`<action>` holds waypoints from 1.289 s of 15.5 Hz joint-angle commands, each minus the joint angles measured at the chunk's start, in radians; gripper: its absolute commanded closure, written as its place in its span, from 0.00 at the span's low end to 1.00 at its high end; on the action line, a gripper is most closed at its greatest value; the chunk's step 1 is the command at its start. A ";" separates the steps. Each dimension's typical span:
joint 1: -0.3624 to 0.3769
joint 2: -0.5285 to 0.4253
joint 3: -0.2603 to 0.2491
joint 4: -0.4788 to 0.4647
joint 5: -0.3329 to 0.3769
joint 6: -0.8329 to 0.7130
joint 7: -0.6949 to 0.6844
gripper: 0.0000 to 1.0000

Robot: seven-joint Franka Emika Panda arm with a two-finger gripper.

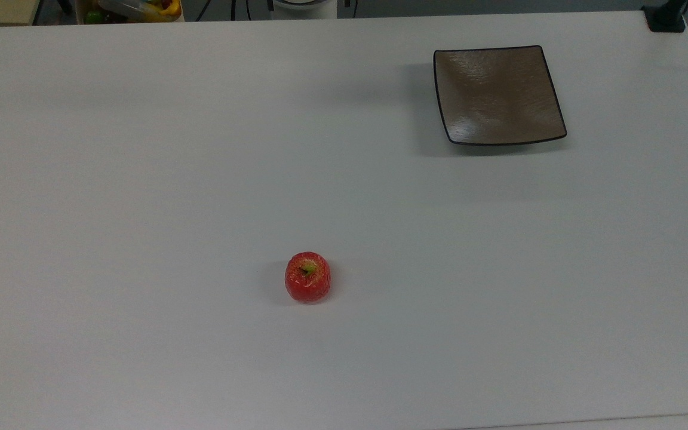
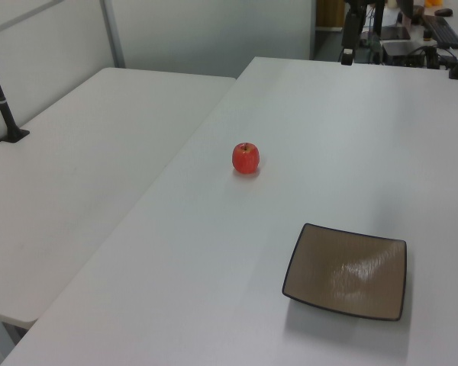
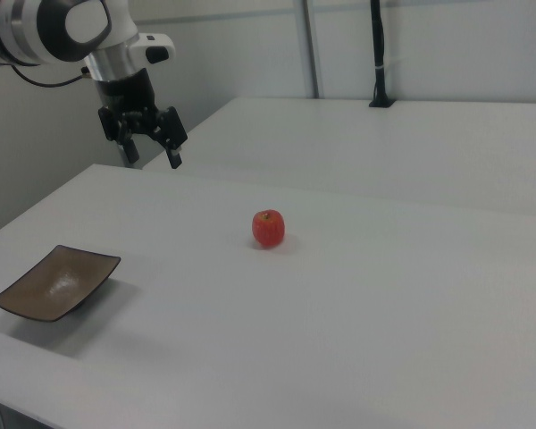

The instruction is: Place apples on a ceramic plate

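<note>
A small glossy red apple (image 1: 307, 278) sits upright on the white bench (image 1: 141, 179), its yellow-green stem dimple facing up. In the top view it lies a little below the middle of the frame, and the ceramic plate (image 1: 497, 95) lies well apart from it, toward 2 o'clock. The plate is square, brown-taupe with a thin dark rim and upturned corners, and nothing lies on it.

In the left view the apple (image 2: 246, 158) stands toward 11 o'clock from the plate (image 2: 346, 270), again well apart.

In the right view the apple (image 3: 268, 228) is near the middle of the bench (image 3: 339, 313), and the plate (image 3: 55, 281) lies toward 8 o'clock from it near the bench's edge. The end effector (image 3: 152, 144) hangs in the air above the bench's far corner, toward 10 o'clock from the apple, touching nothing. Its two dark fingers (image 3: 173, 152) stand spread apart with nothing between them. The white arm (image 3: 54, 29) reaches in from the right view's upper left corner.

A second white table (image 2: 69, 183) adjoins the bench.
</note>
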 commanded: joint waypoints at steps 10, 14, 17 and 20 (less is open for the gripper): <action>-0.004 0.100 0.020 0.020 0.009 0.215 -0.005 0.00; -0.013 0.188 0.018 0.065 0.009 0.355 -0.004 0.00; -0.017 0.283 0.014 0.125 0.007 0.447 0.000 0.00; -0.019 0.386 0.008 0.165 -0.012 0.543 -0.004 0.00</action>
